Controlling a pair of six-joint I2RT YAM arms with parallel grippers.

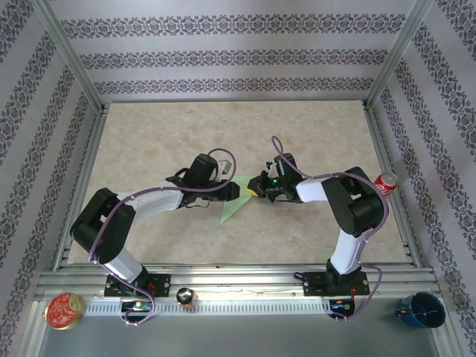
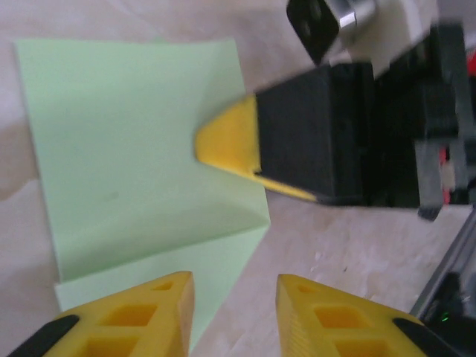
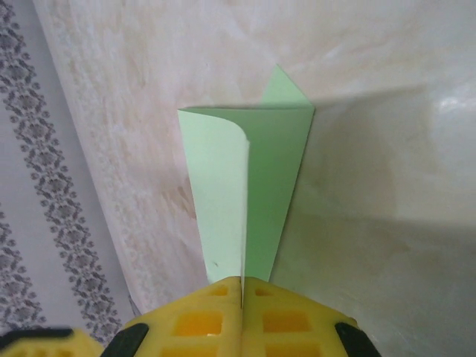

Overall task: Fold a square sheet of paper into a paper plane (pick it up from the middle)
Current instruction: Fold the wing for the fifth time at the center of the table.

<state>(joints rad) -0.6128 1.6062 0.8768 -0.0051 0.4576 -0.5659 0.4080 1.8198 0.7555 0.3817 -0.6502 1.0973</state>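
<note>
The pale-green sheet of paper point(image 1: 236, 206) lies folded on the table between my two grippers. In the right wrist view the paper point(image 3: 260, 178) tapers toward my right gripper point(image 3: 242, 281), which is shut on its narrow end, with one flap curling over. My left gripper point(image 2: 234, 290) is open over the paper's point(image 2: 134, 141) near edge, and nothing sits between its fingertips point(image 2: 175, 291). The right gripper's yellow fingertip point(image 2: 227, 141) grips the paper's right side. From above, the left gripper point(image 1: 227, 187) and right gripper point(image 1: 256, 187) nearly meet.
A red can point(image 1: 385, 183) lies by the right rail. On the near ledge sit a round red tin point(image 1: 64, 310), a small dark object point(image 1: 185, 297) and a blue cup point(image 1: 422, 309). Metal frame rails point(image 1: 394, 201) border the beige tabletop point(image 1: 223, 126).
</note>
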